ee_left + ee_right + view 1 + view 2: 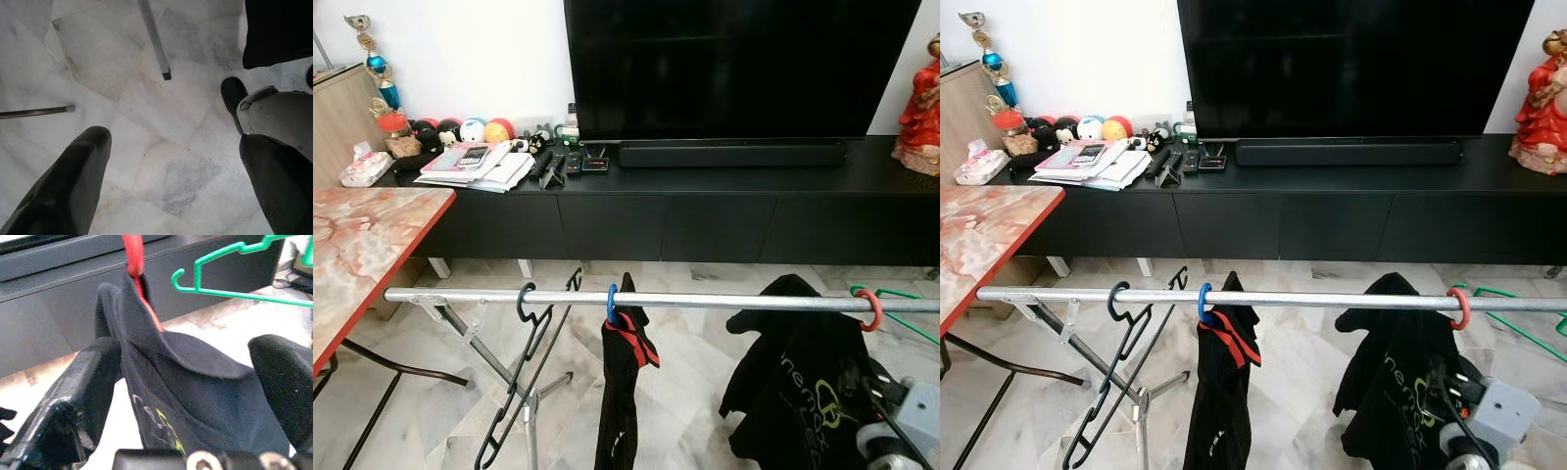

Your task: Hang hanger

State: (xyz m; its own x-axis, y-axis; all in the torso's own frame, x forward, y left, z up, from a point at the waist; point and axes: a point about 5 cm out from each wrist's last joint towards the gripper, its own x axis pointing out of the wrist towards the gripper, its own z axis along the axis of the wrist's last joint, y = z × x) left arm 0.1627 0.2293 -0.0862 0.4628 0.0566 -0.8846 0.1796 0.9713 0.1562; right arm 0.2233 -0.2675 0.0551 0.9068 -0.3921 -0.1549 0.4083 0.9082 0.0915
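Right gripper low at right, fingers spread wide either side of black garment with yellow-green lettering, not clamped. Lettering partly legible, "ne..." only. Garment hung on red plastic hanger, hooked near right end of horizontal silver metal rail. Left gripper agape above marble floor. Farther left on rail: blue-hooked black garment, empty black hanger. Green plastic hanger behind rail at right. Beyond, black TV console.

Red hanger, green hanger, silver rail.
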